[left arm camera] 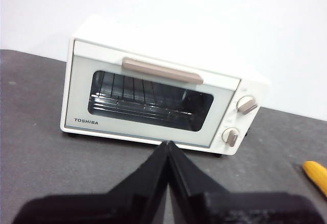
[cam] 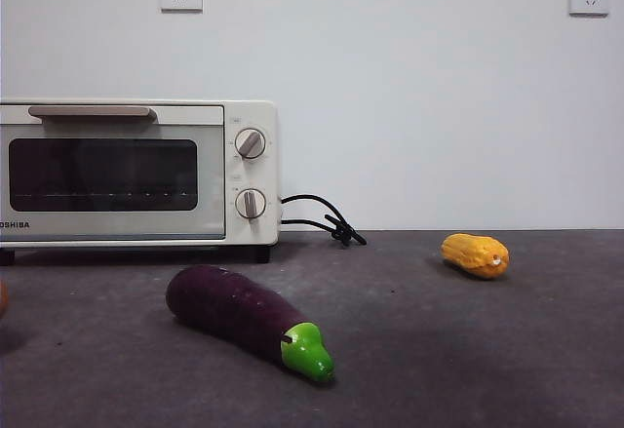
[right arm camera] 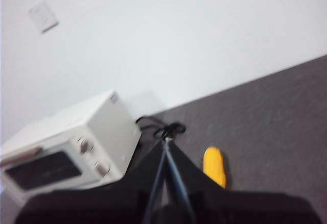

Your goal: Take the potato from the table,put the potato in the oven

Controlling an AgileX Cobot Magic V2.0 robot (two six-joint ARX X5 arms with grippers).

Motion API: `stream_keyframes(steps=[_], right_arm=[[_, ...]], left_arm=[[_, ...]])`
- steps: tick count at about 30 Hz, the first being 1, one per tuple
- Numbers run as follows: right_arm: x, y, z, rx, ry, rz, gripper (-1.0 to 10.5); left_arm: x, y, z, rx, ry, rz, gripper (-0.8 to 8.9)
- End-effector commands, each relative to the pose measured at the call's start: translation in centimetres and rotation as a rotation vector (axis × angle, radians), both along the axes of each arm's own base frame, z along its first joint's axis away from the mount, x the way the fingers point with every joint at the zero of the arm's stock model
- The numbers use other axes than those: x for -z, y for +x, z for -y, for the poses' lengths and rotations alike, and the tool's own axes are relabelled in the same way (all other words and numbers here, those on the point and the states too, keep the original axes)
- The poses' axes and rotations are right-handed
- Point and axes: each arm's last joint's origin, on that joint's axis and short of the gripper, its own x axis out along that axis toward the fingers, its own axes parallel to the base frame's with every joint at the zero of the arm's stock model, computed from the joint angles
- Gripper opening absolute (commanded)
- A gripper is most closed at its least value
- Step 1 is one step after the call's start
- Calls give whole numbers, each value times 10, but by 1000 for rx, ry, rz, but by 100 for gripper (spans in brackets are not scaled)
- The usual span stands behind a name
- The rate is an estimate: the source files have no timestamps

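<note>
Both jaws closed; one oven [cam: 136, 172], door closed.

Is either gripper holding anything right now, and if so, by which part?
Nothing is held: the left gripper and right gripper are both shut and empty.

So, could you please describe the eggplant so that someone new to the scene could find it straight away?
Start at the cream-white oven, door shut, at the table's back. In front of it, nearer the camera, lies the eggplant. It is long, glossy dark purple with a bright green tip, unlike the small ridged yellow-orange corn cob off to the side.
</note>
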Motion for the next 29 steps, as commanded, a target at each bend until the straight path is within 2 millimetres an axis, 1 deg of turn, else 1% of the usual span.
stream_keyframes(steps=[1, 5, 8, 13, 16, 18, 21, 24, 27, 29], right_arm=[[-13, -2, -1, -38, -76, -38, -7], [-32, -4, -2, -71, -138, -131, -6], [-48, -4, -2, -76, -154, -171, -3], [-75, -6, -2, -74, -171, -132, -2], [-88, -8, -2, -71, -175, -104, -2], [-94, -8, -2, -71, -175, -99, -2], [-101, -7, -3, -81, -175, -102, -2], [-106, -5, -4, -145, -186, -126, -2], [-110, 3, -6, -244, -187, -157, -2], [-111, 10, -6, -270, -191, -185, -2]], left_arm=[[-23, -7, 0, 0, -5, -17, -6], [-55, -15, 0, 0, 2, -83, -6], [-79, -18, 0, 0, 5, -105, -5], [-114, -19, 0, 1, 5, -105, -5], [-130, -15, 0, 1, 5, -106, -5], [-136, -12, 0, 5, 11, -125, -5], [-143, -5, 0, 19, 71, -186, -5], [-147, 7, 1, 71, 132, -264, -5], [-150, 23, 3, 162, 183, -327, -6], [-150, 38, 5, 250, 209, -359, -6]])
